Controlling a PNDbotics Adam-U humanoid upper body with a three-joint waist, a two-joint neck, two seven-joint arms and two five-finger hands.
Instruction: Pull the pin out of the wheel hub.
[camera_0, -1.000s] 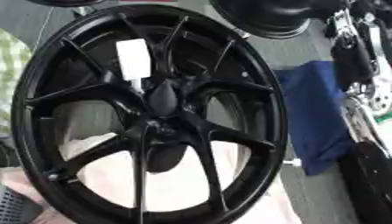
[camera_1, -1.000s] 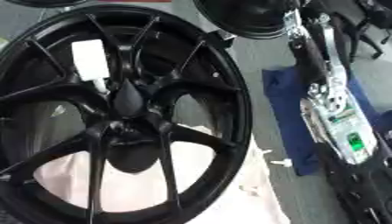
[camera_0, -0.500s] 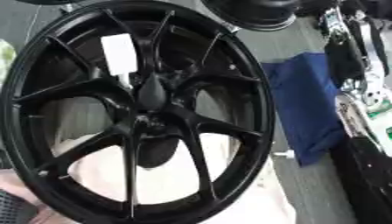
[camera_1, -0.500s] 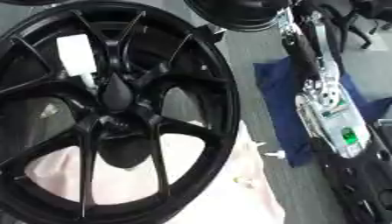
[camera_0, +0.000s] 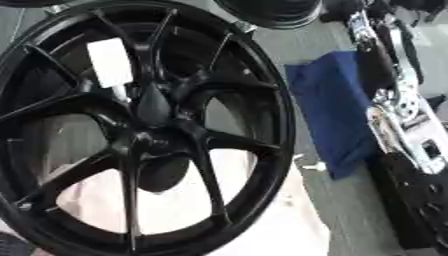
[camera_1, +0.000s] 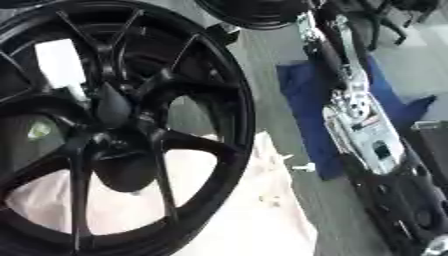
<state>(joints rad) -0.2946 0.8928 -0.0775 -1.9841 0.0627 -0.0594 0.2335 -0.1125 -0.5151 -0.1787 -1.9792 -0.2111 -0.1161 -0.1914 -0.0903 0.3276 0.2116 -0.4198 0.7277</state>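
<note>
The white pin (camera_0: 111, 63) sits in the black wheel hub (camera_0: 144, 125); no robot hand shows.

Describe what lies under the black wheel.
A pale pinkish sheet shows through the lower spoke gaps of the black wheel and past its rim. How far it reaches beneath the hub and spokes is hidden.

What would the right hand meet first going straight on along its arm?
The hand itself is out of view. The right arm runs beside the blue cloth from the lower right corner up toward the top edge. Another black wheel shows by that line at the top edge, though depth is unclear.
</note>
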